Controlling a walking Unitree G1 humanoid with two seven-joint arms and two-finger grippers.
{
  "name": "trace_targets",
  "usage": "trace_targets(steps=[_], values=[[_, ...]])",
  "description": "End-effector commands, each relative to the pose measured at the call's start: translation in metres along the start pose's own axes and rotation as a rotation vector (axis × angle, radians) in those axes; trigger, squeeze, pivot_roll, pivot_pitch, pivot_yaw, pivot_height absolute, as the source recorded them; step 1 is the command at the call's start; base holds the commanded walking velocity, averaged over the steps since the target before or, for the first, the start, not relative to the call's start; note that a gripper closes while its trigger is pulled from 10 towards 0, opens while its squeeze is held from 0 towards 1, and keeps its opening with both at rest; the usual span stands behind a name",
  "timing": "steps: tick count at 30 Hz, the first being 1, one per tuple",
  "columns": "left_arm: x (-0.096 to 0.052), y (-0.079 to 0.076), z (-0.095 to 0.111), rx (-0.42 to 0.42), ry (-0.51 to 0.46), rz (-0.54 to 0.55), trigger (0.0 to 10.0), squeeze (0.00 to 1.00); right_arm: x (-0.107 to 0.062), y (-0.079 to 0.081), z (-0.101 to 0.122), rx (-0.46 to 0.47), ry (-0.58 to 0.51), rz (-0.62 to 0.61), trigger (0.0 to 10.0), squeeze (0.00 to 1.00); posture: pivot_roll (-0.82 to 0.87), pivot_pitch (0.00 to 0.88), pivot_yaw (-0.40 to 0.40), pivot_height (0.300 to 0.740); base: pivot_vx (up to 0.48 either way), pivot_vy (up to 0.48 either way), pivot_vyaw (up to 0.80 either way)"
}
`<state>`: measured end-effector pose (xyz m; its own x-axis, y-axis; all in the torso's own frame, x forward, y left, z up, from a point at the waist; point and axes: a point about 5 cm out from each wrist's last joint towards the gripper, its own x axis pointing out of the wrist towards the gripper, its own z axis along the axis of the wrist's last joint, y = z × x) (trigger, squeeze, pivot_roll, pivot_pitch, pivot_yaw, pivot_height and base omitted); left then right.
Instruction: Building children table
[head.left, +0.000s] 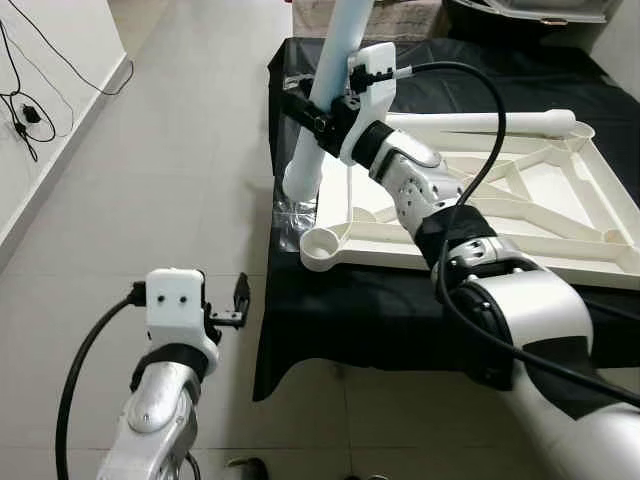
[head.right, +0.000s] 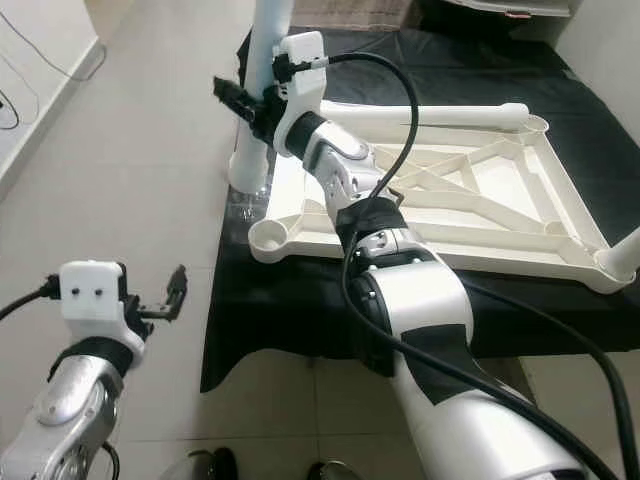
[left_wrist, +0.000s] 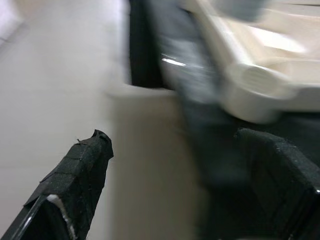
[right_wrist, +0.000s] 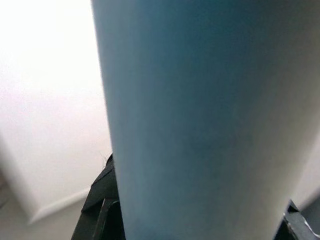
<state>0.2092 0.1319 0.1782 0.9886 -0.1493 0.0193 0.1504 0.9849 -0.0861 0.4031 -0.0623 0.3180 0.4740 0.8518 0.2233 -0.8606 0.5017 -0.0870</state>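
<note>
The white plastic table top (head.left: 560, 262) lies upside down on a black cloth (head.left: 340, 320). A pale blue-white table leg (head.left: 325, 90) stands tilted at its far left corner, its lower end (head.left: 300, 180) just outside the frame. My right gripper (head.left: 310, 112) is shut on this leg partway up; in the right wrist view the leg (right_wrist: 200, 120) sits between the black fingers. The near left corner socket (head.left: 322, 245) is hollow. My left gripper (head.left: 240, 300) hangs open over the floor, left of the cloth, and looks toward that socket (left_wrist: 255, 87).
A second white leg (head.left: 480, 122) lies along the frame's far edge. Another leg end (head.right: 620, 255) shows at the right. Black cables (head.left: 25, 110) run along the left wall. Open tiled floor (head.left: 170, 180) lies left of the cloth.
</note>
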Motion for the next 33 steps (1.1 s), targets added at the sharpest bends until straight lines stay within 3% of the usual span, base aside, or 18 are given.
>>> trace_targets(steps=[1,5,9,19,29,33], values=[[-0.013,-0.018,0.002,-0.078,0.015,-0.153,10.0,0.0,-0.001,0.005,-0.003,-0.004,0.066,0.113,10.0,0.0,0.1,0.256,-0.068,0.74,0.0,0.0,0.0],[-0.019,-0.024,0.002,-0.107,0.026,-0.203,10.0,0.0,-0.001,0.006,-0.005,-0.011,0.085,0.124,10.0,0.0,0.1,0.267,-0.069,0.74,0.0,0.0,0.0],[-0.035,-0.038,0.004,-0.158,0.051,-0.251,10.0,0.0,-0.001,0.016,-0.009,0.015,0.1,0.306,10.0,0.0,0.13,0.316,-0.069,0.74,0.0,0.0,0.0],[-0.052,-0.048,0.008,-0.196,0.077,-0.273,10.0,0.0,-0.001,0.027,-0.006,-0.026,0.085,0.496,10.0,0.0,0.16,0.373,-0.054,0.74,0.0,0.0,0.0],[-0.06,-0.052,0.008,-0.21,0.102,-0.288,10.0,0.0,-0.007,0.021,0.019,-0.06,0.041,0.537,10.0,0.0,0.16,0.39,-0.045,0.74,0.0,0.0,0.0],[-0.061,-0.055,0.007,-0.214,0.108,-0.297,10.0,0.0,-0.012,0.015,0.037,-0.059,-0.027,0.523,10.0,0.0,0.15,0.385,-0.04,0.74,0.0,0.0,0.0]])
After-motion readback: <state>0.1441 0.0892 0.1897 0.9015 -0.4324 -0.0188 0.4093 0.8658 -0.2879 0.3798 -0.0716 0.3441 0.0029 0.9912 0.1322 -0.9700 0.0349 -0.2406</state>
